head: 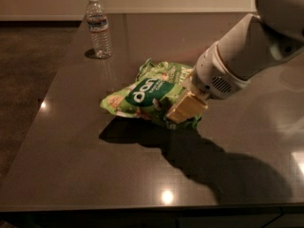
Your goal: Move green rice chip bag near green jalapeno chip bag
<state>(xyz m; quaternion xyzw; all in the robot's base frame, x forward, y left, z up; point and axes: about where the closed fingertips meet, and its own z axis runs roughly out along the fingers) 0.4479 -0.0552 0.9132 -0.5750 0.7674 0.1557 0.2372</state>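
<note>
The green rice chip bag (142, 95), bright green with a dark oval reading "dang", hangs a little above the dark table (71, 165) and casts a shadow under it. My gripper (183, 112) is shut on the bag's right end; one tan finger (186, 107) lies across it. The green jalapeno chip bag (167, 71), paler green with white lettering, lies on the table right behind the held bag and is mostly hidden by it and by my arm (247, 51).
A clear plastic water bottle (99, 28) stands upright at the table's far left. The table's left edge (47, 94) drops off to a dark floor. The front edge runs along the bottom of the view.
</note>
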